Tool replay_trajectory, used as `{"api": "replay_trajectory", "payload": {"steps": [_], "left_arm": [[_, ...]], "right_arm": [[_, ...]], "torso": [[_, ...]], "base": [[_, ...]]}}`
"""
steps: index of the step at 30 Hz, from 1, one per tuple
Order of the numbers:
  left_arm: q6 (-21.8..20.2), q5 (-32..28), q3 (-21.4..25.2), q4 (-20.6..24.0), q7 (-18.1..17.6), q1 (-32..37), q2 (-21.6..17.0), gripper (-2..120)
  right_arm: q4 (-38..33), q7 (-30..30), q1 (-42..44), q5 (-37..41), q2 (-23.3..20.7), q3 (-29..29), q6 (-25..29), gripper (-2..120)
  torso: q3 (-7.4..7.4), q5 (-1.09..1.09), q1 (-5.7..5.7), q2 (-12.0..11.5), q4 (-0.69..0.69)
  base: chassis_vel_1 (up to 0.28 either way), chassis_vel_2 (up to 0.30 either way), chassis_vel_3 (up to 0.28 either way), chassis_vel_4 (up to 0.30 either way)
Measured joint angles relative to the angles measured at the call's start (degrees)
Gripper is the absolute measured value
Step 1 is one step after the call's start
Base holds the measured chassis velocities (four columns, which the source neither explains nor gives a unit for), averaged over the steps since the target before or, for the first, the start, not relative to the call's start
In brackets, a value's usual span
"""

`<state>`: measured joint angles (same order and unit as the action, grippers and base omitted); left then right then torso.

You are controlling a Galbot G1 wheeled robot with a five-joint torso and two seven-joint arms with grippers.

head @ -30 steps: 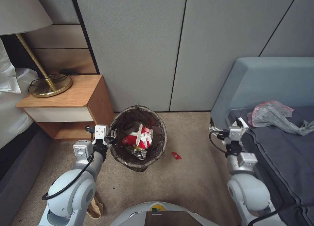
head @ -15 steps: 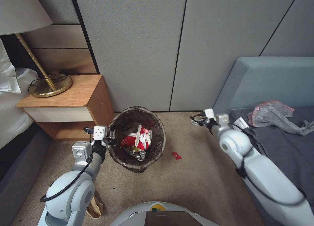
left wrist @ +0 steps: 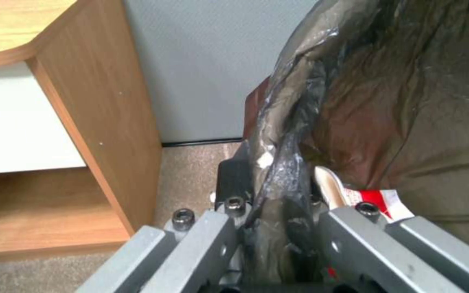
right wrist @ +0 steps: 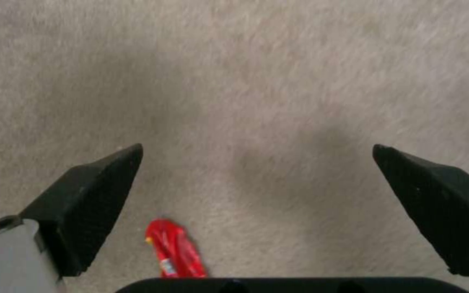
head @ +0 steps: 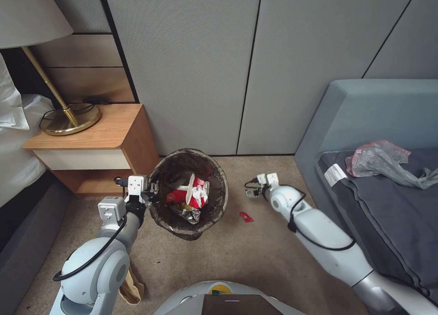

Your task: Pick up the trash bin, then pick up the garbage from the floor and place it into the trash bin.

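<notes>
Red wrapper [head: 246,217] lies flat on the carpet [head: 255,260], just beside the trash bin [head: 188,193] on its right side, apart from the bin wall. Judged thin, light, crinkly and slippery; lying flat it offers little height, so the best hold looks like a pinch across its narrow middle, pressing slightly into the pile

Right gripper [right wrist: 256,150] hangs over the carpet pointing down, fingers spread wide and empty; the wrapper [right wrist: 174,249] sits off-centre, close to one finger, not between the tips

Bin holds red-and-white wrappers [head: 190,193] and crumpled foil. Left gripper [left wrist: 270,228] is clamped on the bin's rim, the dark bag liner [left wrist: 289,179] pinched between its fingers; liner soft and slick, so the hold could slip

Around: wooden nightstand [head: 91,146] just left of the bin, brass lamp [head: 68,116] on top; sofa [head: 378,187] to the right carrying a grey plastic bag [head: 383,162]. Nothing stands between the right gripper and the wrapper
</notes>
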<state>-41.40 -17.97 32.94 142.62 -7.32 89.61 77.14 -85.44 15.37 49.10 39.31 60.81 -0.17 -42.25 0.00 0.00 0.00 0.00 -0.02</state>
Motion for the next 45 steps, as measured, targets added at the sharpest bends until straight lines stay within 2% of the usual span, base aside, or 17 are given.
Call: {"api": "replay_trajectory", "payload": {"steps": [5, 13, 22, 37, 43, 45], "left_arm": [[-0.7, -0.9, 0.0, 0.5, -1.2, -0.1, -0.1, 0], [-0.7, -1.8, 0.0, 0.6, -2.6, 0.6, -0.6, 0], [-0.7, -1.9, -0.2, 0.6, -2.6, 0.6, -0.4, 0], [-0.8, -1.6, -0.3, 0.3, -2.2, 0.0, -0.2, 0], [-0.8, -1.3, -0.3, 0.0, -1.7, -0.1, -0.2, 0], [-0.8, -1.2, -0.3, -0.1, -1.6, 0.1, -0.1, 0]], "right_arm": [[1.1, -0.2, 2.5, -1.2, 2.4, 1.3, -0.2, 100], [1.3, -0.5, 5.6, -1.9, 3.5, 2.0, -0.1, 100], [2.3, -1.8, 7.4, -4.8, 4.6, 2.0, -0.1, 100], [10.8, -4.2, 5.5, -8.4, 9.8, 2.0, 0.4, 100], [13.4, -5.2, 5.4, -10.4, 10.9, 2.0, 3.0, 100], [16.4, -5.7, 5.1, -11.1, 11.9, 2.7, 4.0, 100]], "torso": [[0.0, 0.0, 0.0, 0.0, 0.01], [0.0, 0.0, 0.0, 0.0, 0.01], [0.0, -0.01, 0.0, 0.0, 0.01], [0.0, 0.0, 0.0, 0.0, 0.02], [0.0, 0.0, 0.0, 0.0, 0.02], [-0.01, -0.03, -0.01, 0.0, 0.01]], "base": [[0.0, 0.0, 0.0, 0.0], [0.0, 0.0, 0.0, 0.0], [0.0, 0.0, 0.0, 0.0], [0.0, 0.0, 0.0, 0.0], [0.0, 0.0, 0.0, 0.0], [0.0, 0.0, 0.0, 0.0]]}}
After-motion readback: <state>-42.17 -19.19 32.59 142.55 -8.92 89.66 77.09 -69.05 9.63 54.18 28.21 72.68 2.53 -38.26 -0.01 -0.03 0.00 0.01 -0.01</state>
